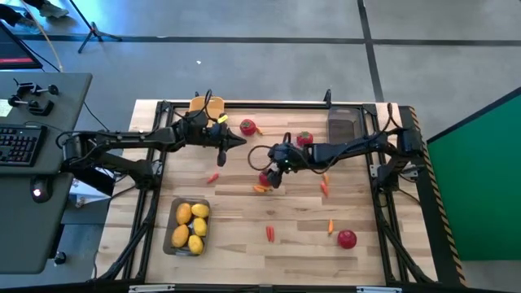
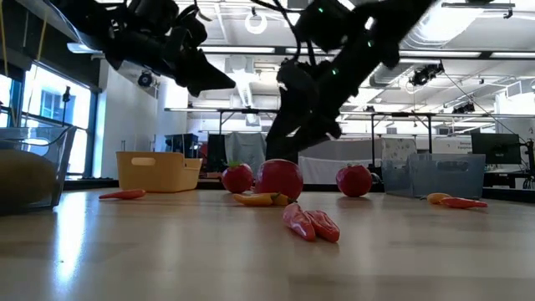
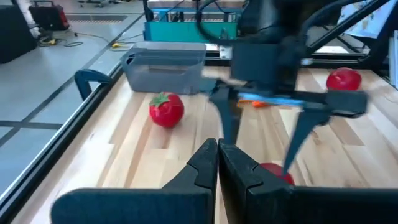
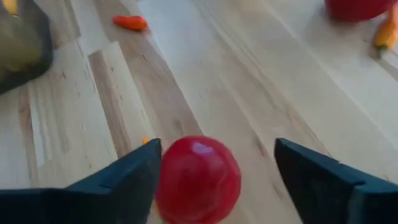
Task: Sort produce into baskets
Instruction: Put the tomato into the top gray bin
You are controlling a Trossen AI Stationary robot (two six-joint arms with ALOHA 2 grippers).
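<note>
Right gripper is hanging low over the middle of the table, fingers spread wide around a red fruit. That fruit is sitting on the wood between them, close against one finger and clear of the other, so nothing is being held. In the low view the same red fruit is resting on the table right under the dark arm, with a small yellow-orange piece lying just beside it.

Left gripper is hovering above the far middle of the table, its fingers pressed together on nothing, pointing across toward the right arm.

Over on the near left, a dark tray is holding a heap of lemons. The yellow basket is sitting at the far edge behind the left arm, and a second dark tray is standing at the far right; what is inside it is hard to make out from here.

More red fruits are scattered about: one at the far side just right of the left gripper, one far of the right arm, one at the near right. Chili peppers are lying loose on the wood: one left of centre, one near the front, one near the right-hand fruit, and another just near of the right arm.
</note>
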